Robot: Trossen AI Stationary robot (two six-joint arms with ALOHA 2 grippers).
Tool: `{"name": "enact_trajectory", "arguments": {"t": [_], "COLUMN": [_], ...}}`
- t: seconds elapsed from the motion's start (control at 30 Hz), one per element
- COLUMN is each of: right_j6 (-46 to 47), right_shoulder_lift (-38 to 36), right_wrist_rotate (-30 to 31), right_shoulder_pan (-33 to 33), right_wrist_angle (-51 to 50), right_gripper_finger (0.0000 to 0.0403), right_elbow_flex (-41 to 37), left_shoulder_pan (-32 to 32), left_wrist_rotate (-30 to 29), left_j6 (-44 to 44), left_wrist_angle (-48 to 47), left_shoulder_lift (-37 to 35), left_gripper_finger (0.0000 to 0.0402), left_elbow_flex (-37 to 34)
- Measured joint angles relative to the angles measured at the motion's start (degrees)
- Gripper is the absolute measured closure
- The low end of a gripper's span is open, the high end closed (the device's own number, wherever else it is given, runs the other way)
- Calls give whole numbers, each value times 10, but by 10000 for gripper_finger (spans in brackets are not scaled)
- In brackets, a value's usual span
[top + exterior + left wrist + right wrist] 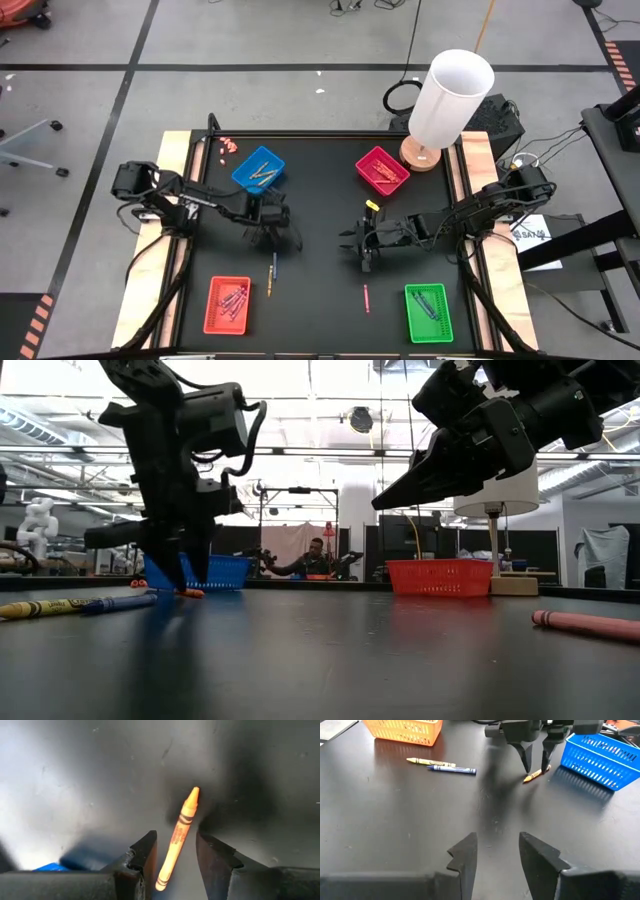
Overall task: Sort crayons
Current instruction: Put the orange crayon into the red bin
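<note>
Progress: most crayons binned in four trays (blue tray (259, 168) included) | left: orange crayon (177, 840) on table, between parted left gripper (175, 857); yellow (424, 761), blue (451, 768), pink (365, 297) loose | right gripper (496, 851) parted, empty, mid-table

No readable text anywhere. Dark print on the orange crayon (178, 840) wrapper, too blurred to read. Faint lettering on the white sheet (528, 233) right of the table (320, 300), illegible.
</note>
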Motion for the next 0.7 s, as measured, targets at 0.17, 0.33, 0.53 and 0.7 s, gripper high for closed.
{"name": "enact_trajectory", "arguments": {"t": [0.17, 0.33, 0.53, 0.7], "right_j6": [0, 0, 0, 0], "right_shoulder_lift": [0, 0, 0, 0], "right_wrist_rotate": [0, 0, 0, 0], "right_shoulder_pan": [0, 0, 0, 0], "right_wrist_angle": [0, 0, 0, 0], "right_gripper_finger": [273, 273, 273, 273], "right_elbow_flex": [0, 0, 0, 0], "left_shoulder_pan": [13, 23, 29, 29], "left_wrist_rotate": [36, 40, 56, 57], "left_j6": [14, 14, 30, 33], "left_wrist_angle": [3, 9, 20, 18], "left_shoulder_lift": [0, 0, 1, 5], "left_gripper_finger": [275, 275, 275, 275], "left_elbow_flex": [0, 0, 0, 0]}}
